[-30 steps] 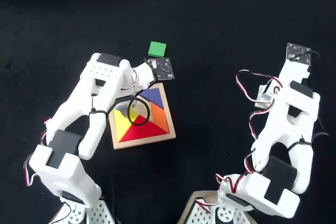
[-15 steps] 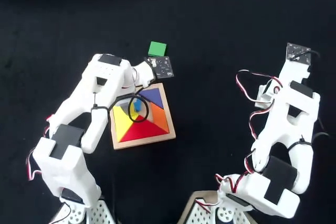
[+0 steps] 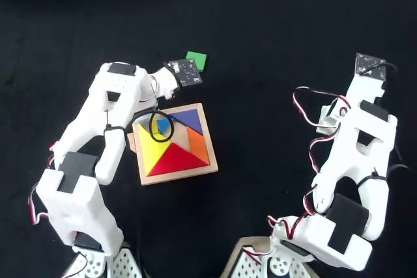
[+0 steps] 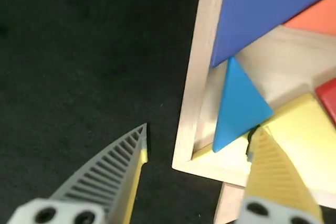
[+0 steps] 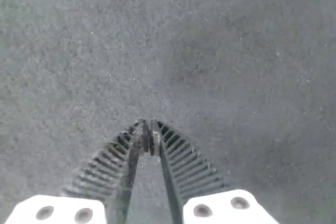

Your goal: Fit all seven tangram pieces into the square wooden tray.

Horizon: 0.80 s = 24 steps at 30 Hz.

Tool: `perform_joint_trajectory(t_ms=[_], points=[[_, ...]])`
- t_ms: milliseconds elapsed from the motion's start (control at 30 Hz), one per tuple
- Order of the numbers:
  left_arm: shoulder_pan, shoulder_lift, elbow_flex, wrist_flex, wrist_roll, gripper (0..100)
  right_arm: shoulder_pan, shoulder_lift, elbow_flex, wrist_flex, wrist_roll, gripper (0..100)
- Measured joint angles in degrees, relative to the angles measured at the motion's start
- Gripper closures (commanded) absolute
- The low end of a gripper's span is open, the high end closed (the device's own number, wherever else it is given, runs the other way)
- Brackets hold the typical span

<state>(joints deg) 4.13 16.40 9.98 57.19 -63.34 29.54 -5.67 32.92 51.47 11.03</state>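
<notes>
- Wooden square tray (image 3: 180,176) on the black tabletop (image 3: 293,43), with a small light-blue triangular piece (image 4: 239,103) in its corner.
- Green square wooden piece (image 3: 196,61) lies outside, just beyond the tray. Likely light, stiff and smooth-faced, so pinch it across opposite edges.
- Left gripper (image 4: 200,129) — fingers spread, straddling the tray corner.
- Right gripper (image 5: 149,129) — fingers pressed together, empty.
</notes>
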Motion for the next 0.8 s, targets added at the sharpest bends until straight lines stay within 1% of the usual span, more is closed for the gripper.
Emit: perform_joint_trajectory(t_ms=[300, 400, 500, 667, 800], points=[[-3.0, 0.1, -1.6, -0.4, 0.0, 70, 0.0, 0.0, 0.0, 0.0, 0.0, 98.8], [-2.6, 0.1, -2.1, 1.2, 0.0, 70, 0.0, 0.0, 0.0, 0.0, 0.0, 98.8], [0.0, 0.1, -2.1, 1.8, 0.6, 70, 0.0, 0.0, 0.0, 0.0, 0.0, 98.8], [6.8, 0.2, -3.1, -1.6, 7.4, 70, 0.0, 0.0, 0.0, 0.0, 0.0, 98.8], [8.4, 1.1, -3.2, -3.7, 8.3, 70, 0.0, 0.0, 0.0, -0.5, 0.0, 98.8]])
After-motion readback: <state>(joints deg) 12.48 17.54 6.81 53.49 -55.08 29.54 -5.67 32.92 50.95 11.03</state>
